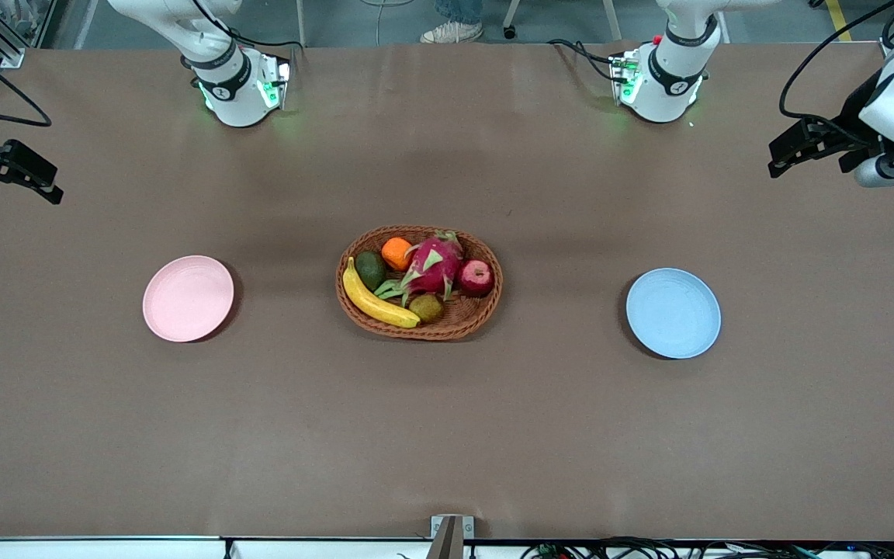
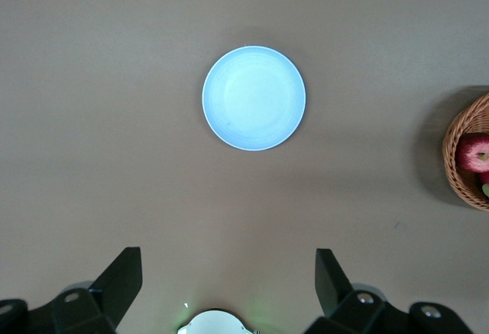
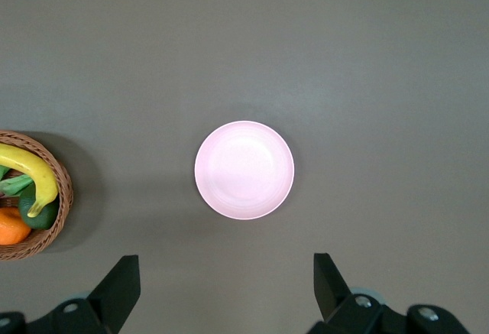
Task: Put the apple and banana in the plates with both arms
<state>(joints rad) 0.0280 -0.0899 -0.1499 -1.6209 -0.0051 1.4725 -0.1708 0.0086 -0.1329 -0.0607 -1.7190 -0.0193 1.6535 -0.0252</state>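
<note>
Broadly, a brown desk with a wicker basket mid-way between the pink plate toward the right arm's end and the blue plate toward the left arm's. Holding nothing: left gripper spread wide, high over its end; right gripper likewise wide. Banana along the basket's camera-side rim: probably soft, best pinched mid-length. Apple beside the dragon fruit: glossy, likely slippery, best gripped across its widest part.

Brown table, pink plate, wicker basket, blue plate
</note>
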